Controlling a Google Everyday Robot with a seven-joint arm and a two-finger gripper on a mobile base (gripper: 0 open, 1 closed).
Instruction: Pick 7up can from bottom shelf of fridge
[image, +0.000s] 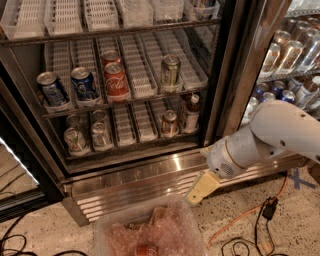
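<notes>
Furthest left, on the same level as the red Coca-Cola can (116, 80), we saw two blue cans (52, 89) standing side by side. Below and left of the Coca-Cola can, the 7up can (75, 140) stood upright at the front of the bottom shelf (131, 131) of the fridge (226, 85), in the outermost lane. A like can (100, 135) stood just beside it, one lane nearer the Coca-Cola can, and two more sat behind these in the dimness. A second red can stood directly behind the Coca-Cola can.

Far below it, a clear plastic bin (107, 235) lay on the floor. Below and right of the Coca-Cola can, an amber-brown can (169, 123) stood on the bottom shelf, with a dark bottle (191, 109) just beside. Level with the Coca-Cola can, to its right, stood a lone greenish can (170, 70).

Well down and right of the Coca-Cola can, outside the fridge and in front of its ribbed steel base, the gripper (201, 187) hung from the white arm (270, 132). It pointed towards the floor, well apart from the 7up can. It was wide open, and held nothing.
</notes>
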